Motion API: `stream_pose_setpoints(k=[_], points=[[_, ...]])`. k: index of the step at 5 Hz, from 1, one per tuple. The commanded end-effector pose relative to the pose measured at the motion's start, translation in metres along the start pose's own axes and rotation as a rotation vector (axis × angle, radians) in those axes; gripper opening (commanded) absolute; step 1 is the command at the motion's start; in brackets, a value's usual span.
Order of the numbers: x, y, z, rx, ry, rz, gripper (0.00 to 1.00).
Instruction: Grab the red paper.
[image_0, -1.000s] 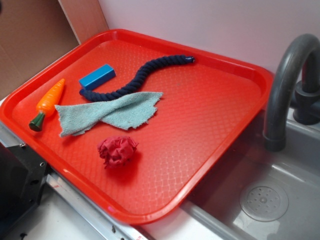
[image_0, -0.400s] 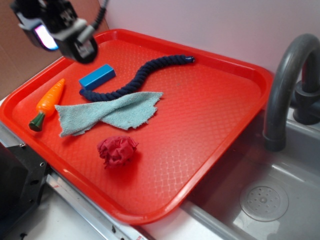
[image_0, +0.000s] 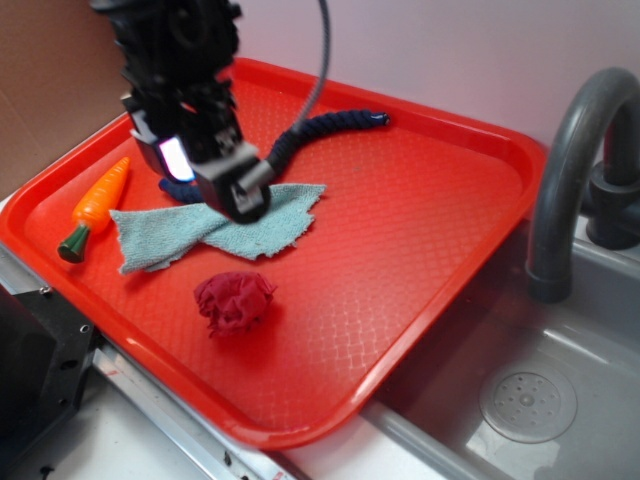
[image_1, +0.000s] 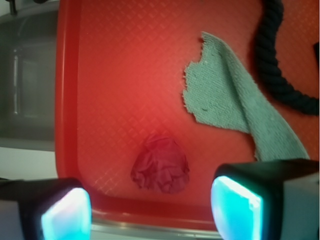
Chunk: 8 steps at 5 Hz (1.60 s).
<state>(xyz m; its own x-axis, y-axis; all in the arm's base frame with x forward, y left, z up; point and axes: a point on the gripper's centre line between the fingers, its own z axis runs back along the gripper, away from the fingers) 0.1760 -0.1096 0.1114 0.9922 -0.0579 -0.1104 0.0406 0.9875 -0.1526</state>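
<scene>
Gripper (image_1: 150, 205) spread wide, holding nothing, touching nothing. Red paper (image_1: 160, 164) lies on tray (image_1: 67, 100) between the fingers (image_1: 235, 205), apart from cloth (image_1: 225, 95).

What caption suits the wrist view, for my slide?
Open gripper above the red paper on the tray.

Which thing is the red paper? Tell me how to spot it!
Find the big orange-red tray beside the sink. Near its front edge, just below the blue-green cloth, sits the red paper. It is a crumpled, wrinkly ball, darker red than the tray, unlike the flat cloth.
</scene>
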Motion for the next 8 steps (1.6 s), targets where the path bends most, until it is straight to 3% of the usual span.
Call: stream_pose_setpoints(k=[1, 4, 7, 8], points=[[0.002, -0.016, -0.048, 0.033, 0.137, -0.059, 1.00], [-0.024, -0.001, -0.074, 0.202, 0.255, 0.011, 1.00], [-0.024, 0.012, -0.093, 0.217, 0.301, 0.021, 1.00], [-0.023, 0.010, -0.084, 0.217, 0.250, 0.019, 0.00]])
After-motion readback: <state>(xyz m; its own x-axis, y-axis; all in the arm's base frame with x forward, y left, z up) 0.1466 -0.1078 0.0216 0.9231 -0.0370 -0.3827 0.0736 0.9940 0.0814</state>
